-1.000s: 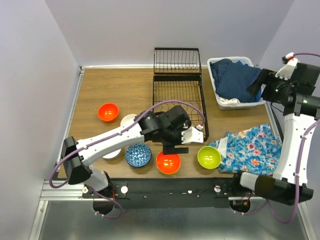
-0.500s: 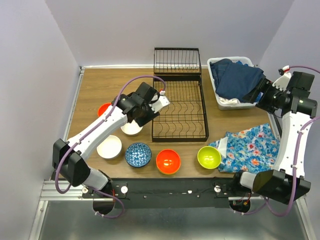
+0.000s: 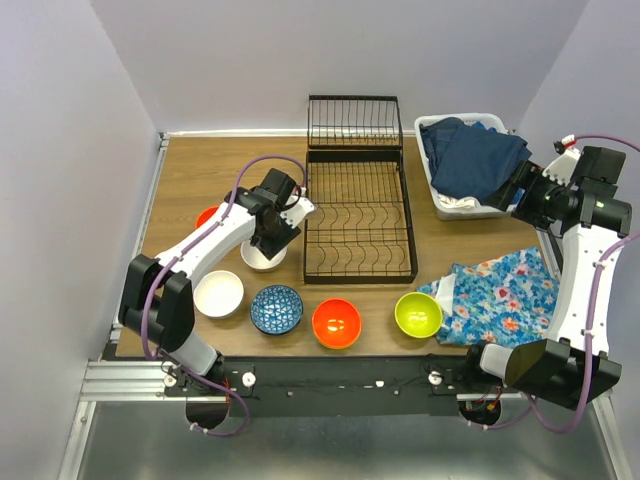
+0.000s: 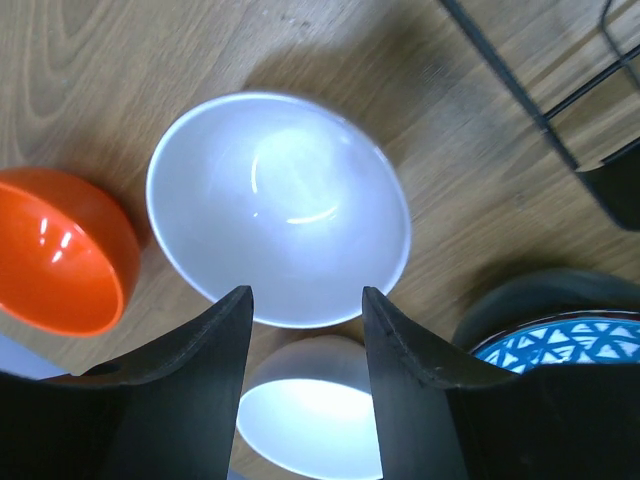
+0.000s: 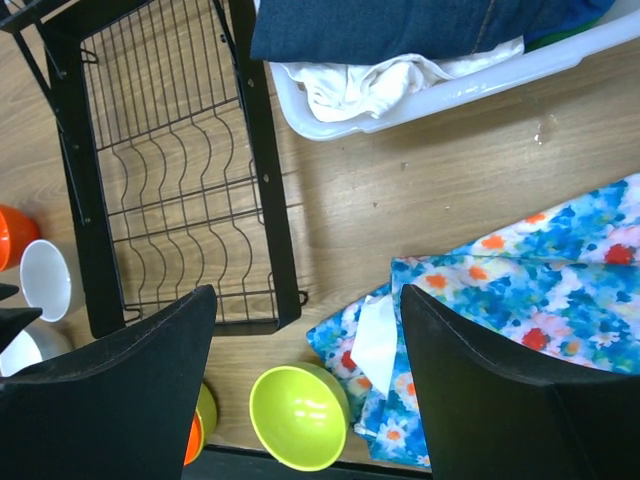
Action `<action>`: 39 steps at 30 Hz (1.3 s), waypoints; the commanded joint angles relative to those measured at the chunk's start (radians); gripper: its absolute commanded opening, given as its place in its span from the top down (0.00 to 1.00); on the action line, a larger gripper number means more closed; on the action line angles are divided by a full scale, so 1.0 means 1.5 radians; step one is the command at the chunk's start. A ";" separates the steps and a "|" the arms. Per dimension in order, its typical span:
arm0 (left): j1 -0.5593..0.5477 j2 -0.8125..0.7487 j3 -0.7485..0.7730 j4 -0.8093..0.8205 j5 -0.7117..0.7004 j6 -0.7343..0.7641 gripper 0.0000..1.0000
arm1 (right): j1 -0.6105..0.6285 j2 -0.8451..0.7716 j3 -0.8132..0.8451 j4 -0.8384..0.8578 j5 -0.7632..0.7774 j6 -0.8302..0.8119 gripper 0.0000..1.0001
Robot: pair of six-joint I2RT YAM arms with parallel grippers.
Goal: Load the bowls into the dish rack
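1. dish rack [image 3: 360, 215]: black wire, long rectangle. The flat section has wavy slot wires, and the taller basket end is toward the back wall. It sits mid wooden table [image 3: 200, 165], wood grain visible.
2. All visible bowls are on the table, left of and in front of the rack. They are round and glossy with glare spots. Plastic or ceramic: can't tell.
3. Front row in the top view, left to right: front white bowl [image 3: 218, 294], blue patterned bowl [image 3: 276, 309], front orange bowl [image 3: 336, 323], lime green bowl [image 3: 418, 314].
4. left gripper [image 4: 305, 300]: dark matte fingers apart, flanking the near rim of the rear white bowl [image 4: 280, 205], which is just left of the rack. Rim contact: can't tell.
5. rear orange bowl [image 4: 60, 250] is just beside the rear white bowl. In the top view it is mostly hidden behind the left arm.
6. In the left wrist view, the front white bowl and the blue patterned bowl are cut off by the fingers and the frame edge.
7. right gripper [image 5: 305, 300]: fingers wide apart with nothing between them, held high at the right side near the laundry tub [image 3: 445, 205].
8. The tub is white plastic, holding dark blue and white fabric. Its far end is cut off in the right wrist view.
9. floral cloth [image 3: 500, 295]: blue print, rumpled, at front right. The lime green bowl is just beside its left edge.
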 commanded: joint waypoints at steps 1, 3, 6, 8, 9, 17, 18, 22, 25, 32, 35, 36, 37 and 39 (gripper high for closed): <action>-0.005 0.001 0.000 0.027 0.077 -0.035 0.43 | -0.006 0.003 0.004 0.001 0.028 -0.022 0.18; -0.005 -0.004 0.001 0.025 0.101 -0.041 0.44 | -0.005 0.005 0.002 0.001 0.032 -0.027 0.18; -0.006 -0.001 -0.004 0.019 0.126 -0.051 0.44 | -0.005 0.000 -0.010 0.003 0.032 -0.028 0.18; -0.010 0.005 -0.012 0.018 0.151 -0.054 0.47 | -0.005 -0.003 -0.020 0.008 0.032 -0.028 0.19; -0.015 0.017 -0.016 0.016 0.154 -0.053 0.49 | -0.006 -0.004 -0.024 0.009 0.033 -0.028 0.19; -0.031 0.055 -0.025 0.063 0.092 -0.084 0.55 | -0.005 -0.004 -0.028 0.003 0.040 -0.032 0.20; -0.031 0.062 -0.026 0.066 0.088 -0.085 0.56 | -0.005 -0.003 -0.028 0.003 0.042 -0.032 0.20; -0.031 0.071 -0.025 0.080 0.066 -0.098 0.59 | -0.005 -0.006 -0.032 0.001 0.041 -0.031 0.20; -0.030 0.077 -0.027 0.085 0.048 -0.096 0.65 | -0.005 -0.010 -0.043 0.004 0.040 -0.030 0.20; -0.028 0.074 -0.036 0.087 0.019 -0.090 0.89 | -0.005 -0.014 -0.063 0.014 0.039 -0.027 0.21; -0.025 0.053 -0.047 0.075 0.023 -0.088 0.99 | -0.005 -0.013 -0.066 0.017 0.039 -0.027 0.21; -0.025 0.033 -0.045 0.066 0.022 -0.085 1.00 | -0.005 -0.013 -0.066 0.017 0.040 -0.027 0.21; -0.024 0.020 -0.040 0.054 0.023 -0.080 1.00 | -0.005 -0.013 -0.065 0.016 0.039 -0.026 0.21; -0.017 -0.035 -0.017 0.011 0.037 -0.068 1.00 | -0.005 -0.014 -0.062 0.014 0.038 -0.030 0.21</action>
